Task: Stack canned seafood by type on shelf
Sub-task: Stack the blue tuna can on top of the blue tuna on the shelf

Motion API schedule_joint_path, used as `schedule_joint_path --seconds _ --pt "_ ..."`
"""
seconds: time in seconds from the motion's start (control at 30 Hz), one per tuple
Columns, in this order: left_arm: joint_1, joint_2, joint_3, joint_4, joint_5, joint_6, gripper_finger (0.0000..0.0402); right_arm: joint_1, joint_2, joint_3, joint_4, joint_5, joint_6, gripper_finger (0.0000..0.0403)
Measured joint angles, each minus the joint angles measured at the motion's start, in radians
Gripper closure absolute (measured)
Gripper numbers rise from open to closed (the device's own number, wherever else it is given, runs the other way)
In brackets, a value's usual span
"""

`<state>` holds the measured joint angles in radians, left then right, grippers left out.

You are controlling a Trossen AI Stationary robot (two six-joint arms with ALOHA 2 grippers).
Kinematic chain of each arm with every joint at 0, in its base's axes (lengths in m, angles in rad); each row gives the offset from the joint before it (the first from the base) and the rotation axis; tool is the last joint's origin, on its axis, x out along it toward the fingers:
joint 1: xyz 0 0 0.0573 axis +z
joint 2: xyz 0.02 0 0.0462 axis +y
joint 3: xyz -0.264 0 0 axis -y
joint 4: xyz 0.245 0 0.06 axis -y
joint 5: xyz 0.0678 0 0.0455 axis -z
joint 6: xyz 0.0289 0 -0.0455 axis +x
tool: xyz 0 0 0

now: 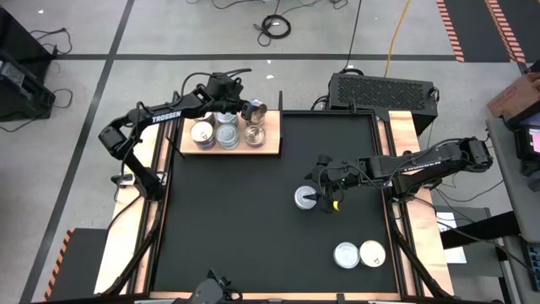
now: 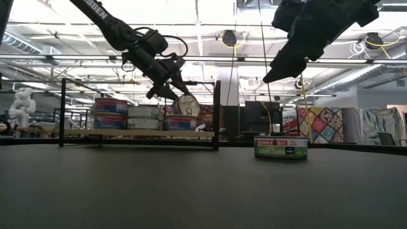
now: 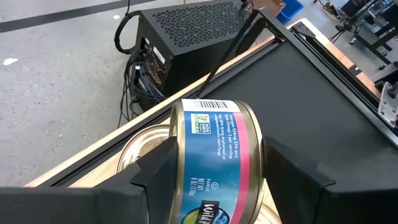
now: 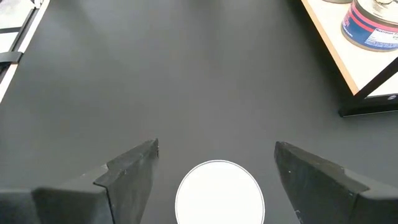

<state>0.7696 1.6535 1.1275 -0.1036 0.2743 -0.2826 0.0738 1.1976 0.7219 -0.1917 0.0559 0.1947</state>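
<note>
The left gripper (image 3: 214,180) pinches a tin (image 3: 216,158) between its fingers, the tin tipped on edge in the air just above the right end of the shelf (image 1: 272,149), over the gold-topped can (image 1: 255,135) lying there, so the coming move looks to be a short way straight down onto that can. The right gripper (image 4: 214,165) hangs over the middle of the surface (image 1: 253,219) with its fingers spread to either side of a cream-white tin (image 4: 219,191) directly below them. Two more tins (image 1: 359,254) lie near the surface's front right corner.
</note>
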Motion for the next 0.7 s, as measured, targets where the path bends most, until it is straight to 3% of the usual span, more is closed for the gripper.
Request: schedule_joint_path --seconds 0.3,0.7 --pt "0.0 0.0 -0.001 -0.011 -0.017 -0.03 0.019 0.0 0.0 0.0 0.0 0.0 0.003 0.009" --pt "0.024 0.001 0.034 -0.015 0.031 -0.186 0.019 0.0 0.0 0.0 -0.003 -0.001 0.003 0.009"
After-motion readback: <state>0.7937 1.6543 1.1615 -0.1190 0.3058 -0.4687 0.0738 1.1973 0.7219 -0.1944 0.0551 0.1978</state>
